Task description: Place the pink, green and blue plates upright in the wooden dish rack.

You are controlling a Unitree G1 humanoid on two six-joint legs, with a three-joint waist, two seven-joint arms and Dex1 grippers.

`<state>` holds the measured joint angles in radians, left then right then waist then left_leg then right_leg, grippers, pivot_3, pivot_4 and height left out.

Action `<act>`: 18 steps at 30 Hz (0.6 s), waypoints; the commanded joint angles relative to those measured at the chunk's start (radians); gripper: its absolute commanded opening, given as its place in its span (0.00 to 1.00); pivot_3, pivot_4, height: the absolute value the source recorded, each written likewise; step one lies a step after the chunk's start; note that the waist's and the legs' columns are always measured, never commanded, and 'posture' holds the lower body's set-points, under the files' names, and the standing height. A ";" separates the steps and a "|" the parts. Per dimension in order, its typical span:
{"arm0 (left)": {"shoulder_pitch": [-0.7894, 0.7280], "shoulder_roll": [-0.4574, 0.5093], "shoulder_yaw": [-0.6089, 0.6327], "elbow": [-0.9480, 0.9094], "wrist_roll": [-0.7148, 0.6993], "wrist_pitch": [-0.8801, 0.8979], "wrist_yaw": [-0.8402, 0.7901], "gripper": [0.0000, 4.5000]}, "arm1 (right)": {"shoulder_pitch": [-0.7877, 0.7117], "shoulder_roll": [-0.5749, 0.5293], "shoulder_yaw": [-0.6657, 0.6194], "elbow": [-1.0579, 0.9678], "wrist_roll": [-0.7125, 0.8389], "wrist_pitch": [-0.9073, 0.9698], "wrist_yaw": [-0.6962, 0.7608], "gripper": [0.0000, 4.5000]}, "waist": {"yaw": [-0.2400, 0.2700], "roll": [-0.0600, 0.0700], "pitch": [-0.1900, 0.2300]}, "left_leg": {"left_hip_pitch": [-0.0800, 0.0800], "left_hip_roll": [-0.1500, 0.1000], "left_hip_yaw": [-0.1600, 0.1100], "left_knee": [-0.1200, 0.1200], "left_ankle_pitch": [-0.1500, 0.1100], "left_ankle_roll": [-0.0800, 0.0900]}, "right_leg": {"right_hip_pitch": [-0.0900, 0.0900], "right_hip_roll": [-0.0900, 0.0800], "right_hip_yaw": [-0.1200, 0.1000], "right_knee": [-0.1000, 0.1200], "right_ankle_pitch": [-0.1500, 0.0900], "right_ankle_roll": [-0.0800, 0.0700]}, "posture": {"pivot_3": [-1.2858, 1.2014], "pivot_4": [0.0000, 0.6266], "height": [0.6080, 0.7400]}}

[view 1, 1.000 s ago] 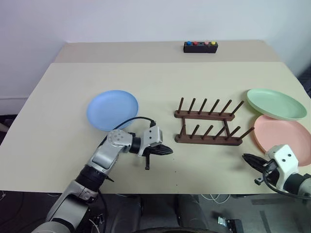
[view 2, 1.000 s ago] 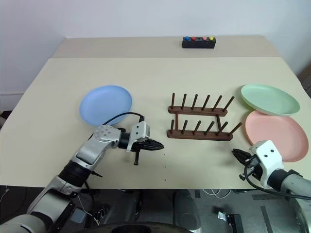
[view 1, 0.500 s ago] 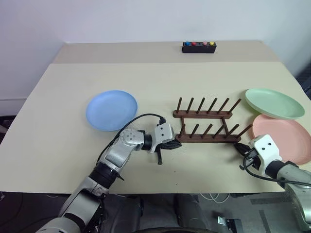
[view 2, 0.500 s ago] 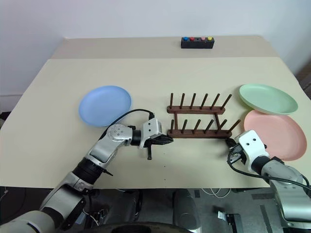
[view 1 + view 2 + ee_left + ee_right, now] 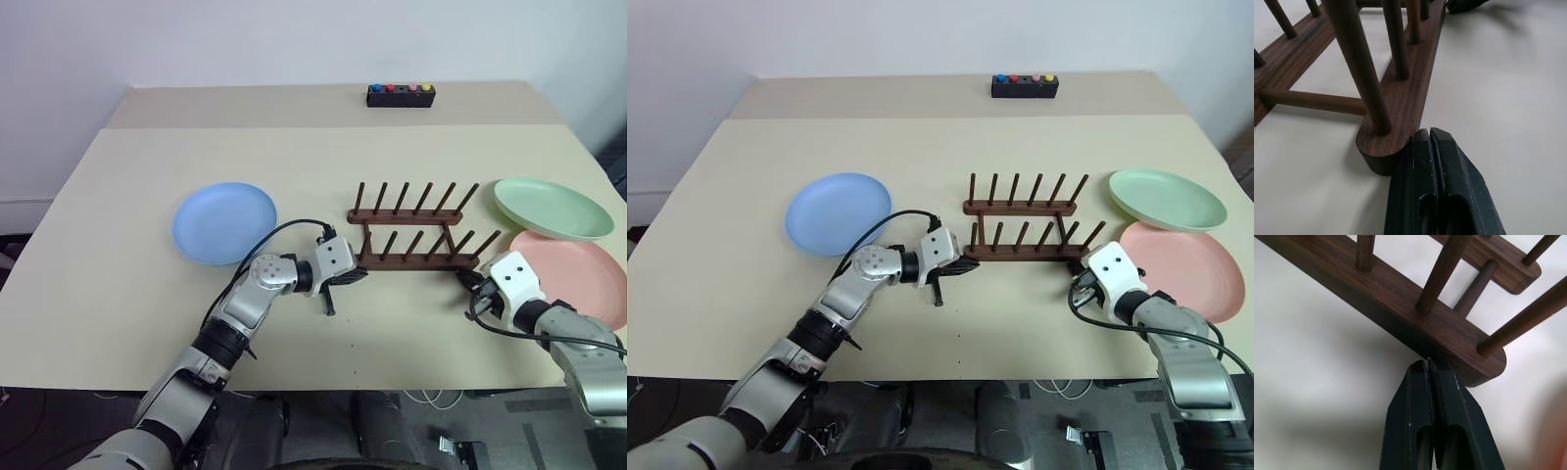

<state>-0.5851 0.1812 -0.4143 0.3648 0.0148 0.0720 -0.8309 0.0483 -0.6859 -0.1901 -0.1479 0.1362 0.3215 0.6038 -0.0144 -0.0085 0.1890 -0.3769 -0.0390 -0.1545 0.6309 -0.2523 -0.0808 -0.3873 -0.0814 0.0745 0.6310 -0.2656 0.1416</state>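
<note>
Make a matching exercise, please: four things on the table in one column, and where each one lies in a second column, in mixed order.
Things:
1. blue plate
2. green plate
3. pink plate
4. black box with coloured buttons

Places:
A. at the far edge of the table
B. to the right of the wooden rack, at the table's near right edge
C. flat on the table, to the left of the rack
D. to the right of the rack, behind the pink plate and overlapping it

Pairs: 1-C, 2-D, 3-B, 4-A
</note>
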 commanded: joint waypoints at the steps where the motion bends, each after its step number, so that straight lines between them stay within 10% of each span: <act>1: -0.027 -0.008 0.021 0.064 0.028 -0.024 0.040 0.00 | -0.036 -0.002 0.009 0.032 -0.017 -0.030 -0.004 0.02 | 0.000 0.000 0.000 | 0.000 0.000 0.000 0.000 0.000 0.000 | 0.000 0.000 0.000 0.000 0.000 0.000 | 0.52 0.24 1.00; 18: -0.056 -0.023 0.058 0.153 0.033 -0.073 0.063 0.00 | -0.056 -0.027 -0.007 0.130 -0.022 -0.146 0.022 0.02 | 0.001 0.000 0.000 | 0.000 0.000 0.000 -0.001 0.000 0.000 | 0.000 0.000 0.000 0.000 0.000 0.000 | 0.52 0.24 1.00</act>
<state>-0.6597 0.1366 -0.3759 0.5249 0.0348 -0.0113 -0.7810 -0.0381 -0.6910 -0.1646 0.0175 0.1033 0.1789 0.6122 -0.0138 -0.0083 0.1890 -0.3766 -0.0391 -0.1546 0.6297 -0.2522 -0.0808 -0.3875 -0.0814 0.0745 0.6312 -0.2656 0.1421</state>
